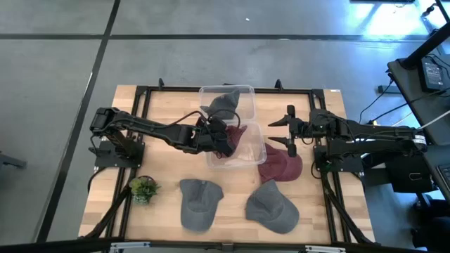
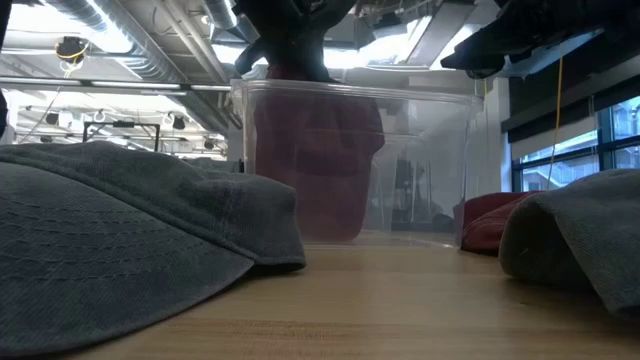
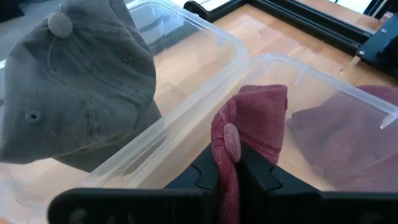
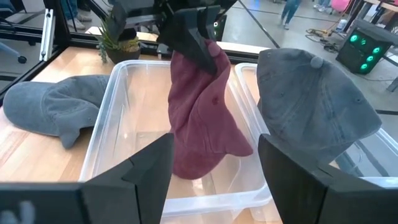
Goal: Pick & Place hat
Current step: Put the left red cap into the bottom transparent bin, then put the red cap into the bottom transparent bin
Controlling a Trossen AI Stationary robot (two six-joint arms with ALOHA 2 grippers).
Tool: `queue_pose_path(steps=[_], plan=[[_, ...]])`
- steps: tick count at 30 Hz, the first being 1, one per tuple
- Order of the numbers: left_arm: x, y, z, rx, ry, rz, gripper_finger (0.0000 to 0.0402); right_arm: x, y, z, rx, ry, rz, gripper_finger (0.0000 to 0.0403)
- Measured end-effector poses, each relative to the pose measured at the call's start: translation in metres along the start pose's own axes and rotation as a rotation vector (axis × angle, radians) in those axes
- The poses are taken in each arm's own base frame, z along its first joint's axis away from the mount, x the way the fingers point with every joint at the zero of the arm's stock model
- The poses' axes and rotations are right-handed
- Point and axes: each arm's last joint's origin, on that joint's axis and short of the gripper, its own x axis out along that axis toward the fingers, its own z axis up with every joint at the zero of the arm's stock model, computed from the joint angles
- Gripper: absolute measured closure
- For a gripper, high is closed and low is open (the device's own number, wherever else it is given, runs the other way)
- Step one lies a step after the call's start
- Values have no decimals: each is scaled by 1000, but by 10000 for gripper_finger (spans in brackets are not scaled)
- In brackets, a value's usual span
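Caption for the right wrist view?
Left gripper holds a red hat over the clear bin; grey hat in the neighbouring bin.

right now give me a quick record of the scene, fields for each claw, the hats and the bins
left claw: shut on red hat, holding it over the near bin
right claw: open, beside the bins, holding nothing
far bin: one grey hat resting in it
near bin: red hat hanging down into it
table: second red hat next to the near bin, two grey hats along the front edge
plant: small, at the front left of the table
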Motion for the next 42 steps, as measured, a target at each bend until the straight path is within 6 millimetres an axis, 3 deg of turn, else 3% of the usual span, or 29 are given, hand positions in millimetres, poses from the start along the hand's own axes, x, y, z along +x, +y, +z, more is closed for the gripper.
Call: queue_pose_path(steps=[21,27,35,42], plan=[[4,6,7,31,73,-40,228,0,1,-3,4,31,5,169],[-6,12,21,95,42,-24,217,0,0,-3,6,31,5,169],[-35,34,35,166,-3,16,221,0,1,-7,58,68,10,169],[-35,48,15,179,-50,-142,217,-2,3,-19,138,200,20,169]])
